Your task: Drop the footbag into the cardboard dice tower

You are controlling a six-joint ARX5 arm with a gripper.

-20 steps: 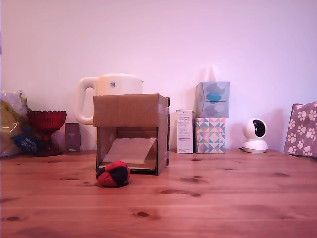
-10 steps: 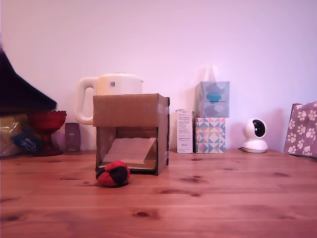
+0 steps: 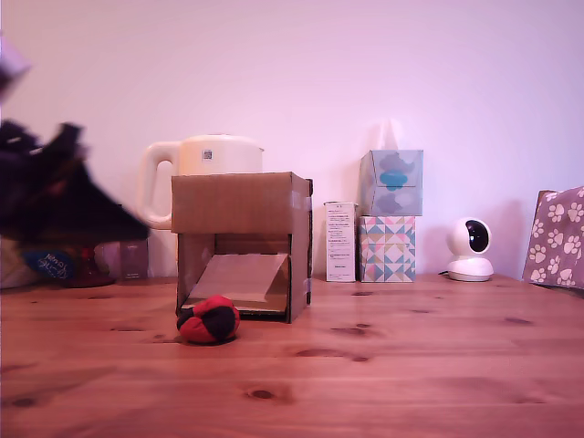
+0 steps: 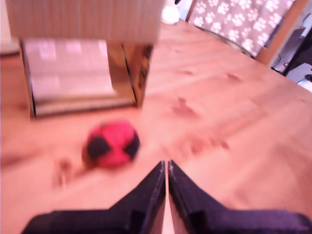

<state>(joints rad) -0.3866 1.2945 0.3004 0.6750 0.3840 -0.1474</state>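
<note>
One red-and-black panelled soft footbag (image 3: 209, 318) lies on the wooden desk (image 3: 383, 365), lower centre, just before the brown corrugated cardboard dice tower (image 3: 242, 239). The black tool (image 4: 167, 168), clenched empty, should spread before descending squarely.

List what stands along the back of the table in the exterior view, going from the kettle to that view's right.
White kettle → white carton → stacked tissue boxes → small white camera → paw-print fabric. The cardboard dice tower stands in front of the kettle, so it is left out.

Claw (image 3: 64, 196) motion-blurred, hides goblet; wrist view blurred.
</note>
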